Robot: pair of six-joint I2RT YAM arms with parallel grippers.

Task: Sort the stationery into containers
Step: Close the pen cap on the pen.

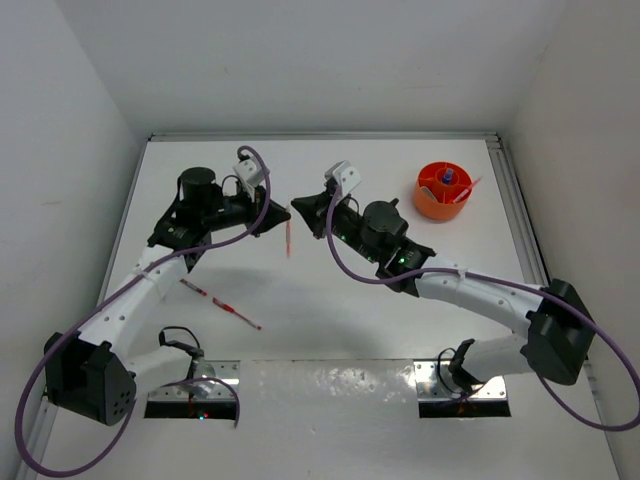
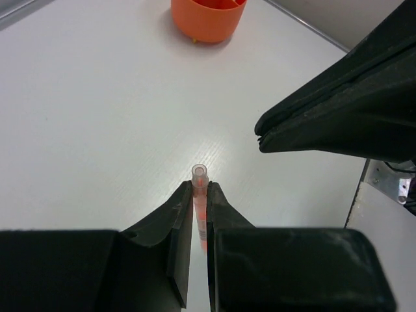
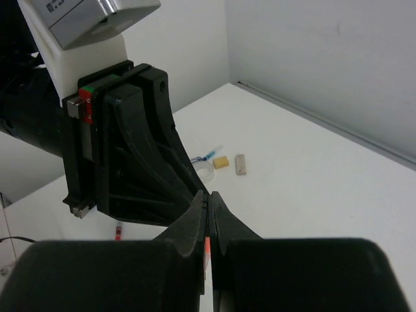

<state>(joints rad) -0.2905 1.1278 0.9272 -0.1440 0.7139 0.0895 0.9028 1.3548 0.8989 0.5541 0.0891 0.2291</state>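
The thin red pen (image 2: 199, 174) stands upright, pinched near its upper end between the left fingers (image 2: 179, 221). It seems to hang clear of the surface (image 2: 97, 130), well apart from the orange tub (image 2: 208, 19). It looks light, stiff and slick, so a mid-barrel hold would likely swing less. The right fingers (image 2: 325, 123) hover near it, pressed together with nothing visibly held. Another red pen (image 1: 220, 303) lies on the surface.

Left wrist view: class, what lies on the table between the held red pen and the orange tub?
Nothing: in the left wrist view bare table runs from the red pen to the orange tub; the right gripper hangs aside.
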